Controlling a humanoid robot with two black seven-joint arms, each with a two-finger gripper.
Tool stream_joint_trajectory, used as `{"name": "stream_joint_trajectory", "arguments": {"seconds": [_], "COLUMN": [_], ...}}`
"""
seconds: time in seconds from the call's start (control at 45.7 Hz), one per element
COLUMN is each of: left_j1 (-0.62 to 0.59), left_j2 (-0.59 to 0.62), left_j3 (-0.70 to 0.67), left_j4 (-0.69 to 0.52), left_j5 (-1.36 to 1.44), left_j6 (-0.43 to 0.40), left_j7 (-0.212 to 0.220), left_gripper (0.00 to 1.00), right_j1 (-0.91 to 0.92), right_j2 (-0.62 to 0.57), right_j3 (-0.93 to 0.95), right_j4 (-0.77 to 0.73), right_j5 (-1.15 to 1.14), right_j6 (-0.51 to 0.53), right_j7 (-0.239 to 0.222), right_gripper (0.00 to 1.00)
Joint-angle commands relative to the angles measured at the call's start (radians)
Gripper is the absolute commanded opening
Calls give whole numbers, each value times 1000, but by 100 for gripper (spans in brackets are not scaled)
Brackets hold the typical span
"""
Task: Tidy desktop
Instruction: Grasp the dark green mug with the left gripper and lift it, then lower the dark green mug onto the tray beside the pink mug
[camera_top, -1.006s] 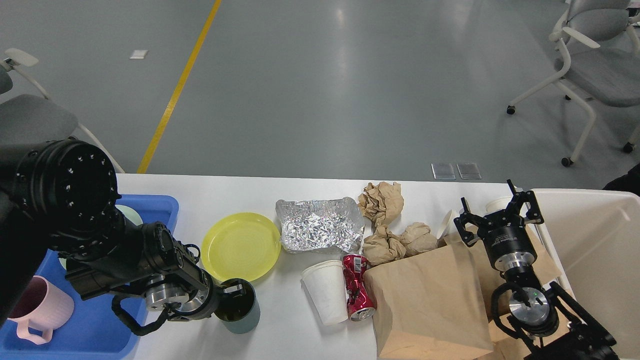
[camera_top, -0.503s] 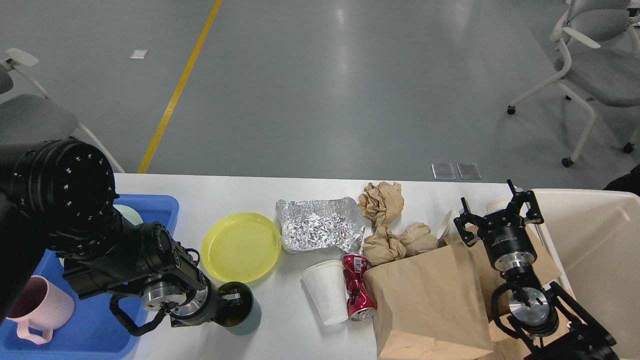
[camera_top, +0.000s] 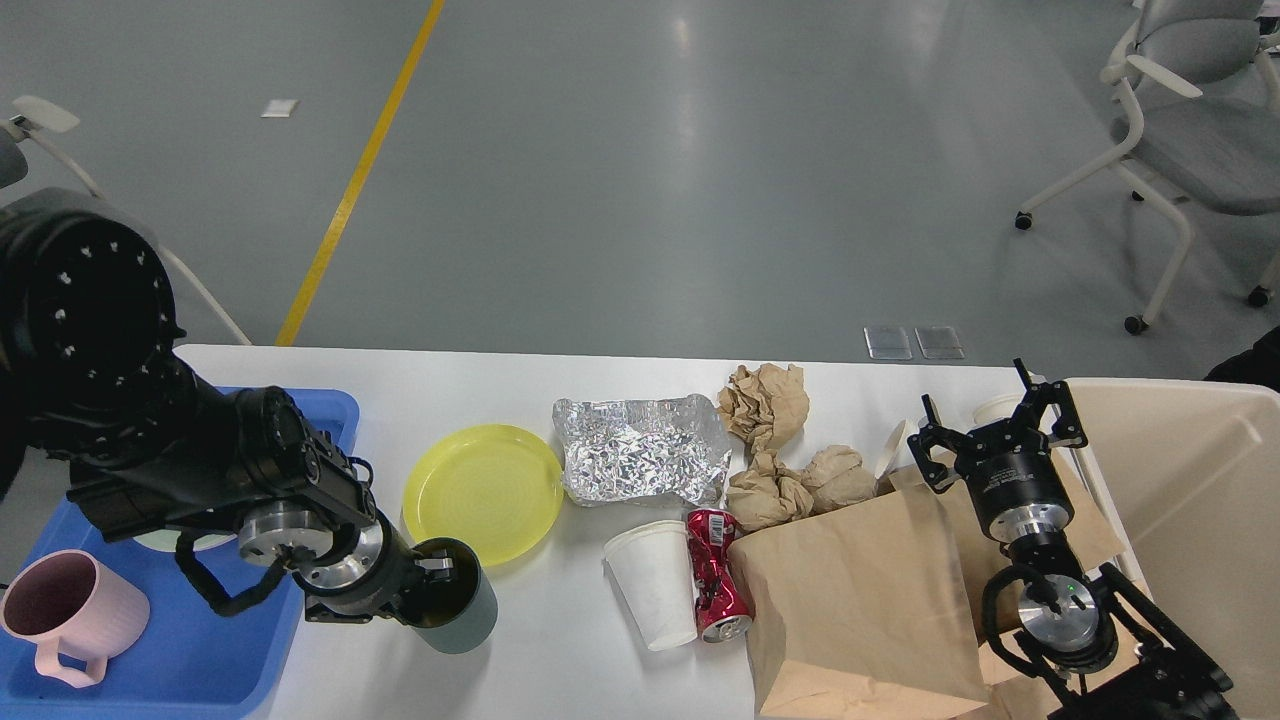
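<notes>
- the white surface (camera_top: 560, 380), the desktop to be tidied, spans most of the lower view, with the blue tray (camera_top: 190, 660) on its left end and the cream bin (camera_top: 1200, 480) at its right.
- clutter lies across its middle and right: a brown paper bag (camera_top: 860, 610), crumpled foil (camera_top: 640, 450), a yellow plate (camera_top: 482, 492), balls of brown paper (camera_top: 765, 400), a tipped white paper cup (camera_top: 652, 585) and a crushed red can (camera_top: 716, 575) just beside it.
- the left hand (camera_top: 440, 585) holds a dark green cup (camera_top: 458, 610) by its rim, one finger inside the mouth, near the tray's right edge; whether the cup is clear of the surface cannot be told.
- the step in hand looks like carrying that cup into the tray. it would go best kept upright, lifted above the tray's wall, and set on bare blue away from the pink mug (camera_top: 65, 615), fingers parting only once it rests.
- the right hand (camera_top: 995, 425) hovers over the bag's far end with fingers spread wide, holding nothing.
</notes>
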Motion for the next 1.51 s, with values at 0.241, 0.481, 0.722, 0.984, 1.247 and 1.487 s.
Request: {"name": "stream_joint_trajectory", "arguments": {"seconds": [0.241, 0.481, 0.722, 0.984, 1.247, 1.487], "left_j1": [-524, -857, -926, -843, -535, -90], "left_j2": [120, 114, 106, 186, 400, 526], "left_j3": [31, 49, 57, 173, 193, 35], "left_j4": [-189, -249, -251, -199, 8, 309], "left_j5": [104, 105, 108, 177, 363, 432], "left_j6": [-306, -596, -684, -686, -680, -655], "left_j7": [48, 42, 33, 14, -26, -27], "left_gripper": [0, 0, 0, 0, 1, 2], "right_j1": [0, 0, 0, 0, 0, 0], "right_j2": [-2, 0, 0, -2, -2, 0], "right_j3": [0, 0, 0, 0, 0, 0], "right_j4": [-1, -1, 0, 0, 0, 0], "right_j5": [0, 0, 0, 0, 0, 0], "right_j6": [0, 0, 0, 0, 0, 0], "right_j7": [0, 0, 0, 0, 0, 0], "right_gripper": [100, 100, 100, 100, 100, 100]}}
